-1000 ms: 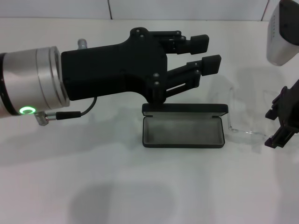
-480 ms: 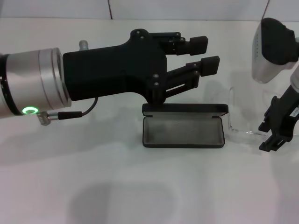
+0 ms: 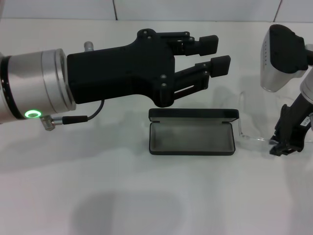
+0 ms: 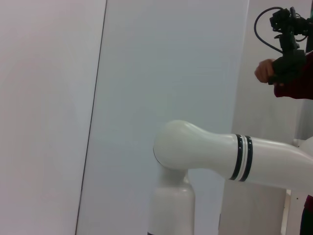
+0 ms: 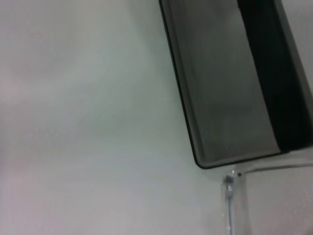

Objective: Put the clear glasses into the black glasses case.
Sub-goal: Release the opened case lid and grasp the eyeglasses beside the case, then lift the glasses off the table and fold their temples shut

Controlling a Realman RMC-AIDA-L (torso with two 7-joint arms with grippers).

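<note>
Down on the white table (image 3: 122,196), the black glasses case (image 3: 191,138) lies open near the middle, its grey-lined tray facing up and its lid standing along the far edge. The clear glasses (image 3: 249,132) rest on the table just beside the case's right end, outside it; one thin arm runs along the surface toward the back, and the lens is hard to make out against the white top.

The left gripper (image 3: 215,55) hangs above and behind the case, pointing to the right, its two padded fingers (image 3: 221,66) spread with a clear gap between them and nothing held. A green ring (image 3: 32,114) glows on that arm's wrist.

The right gripper (image 3: 284,147) sits low at the right edge of the table, at the near edge of the glasses; whether its fingers are apart or together cannot be told.

The right wrist view shows the case's open corner (image 5: 234,98) and a clear hinge of the glasses (image 5: 228,183) just beside it
</note>
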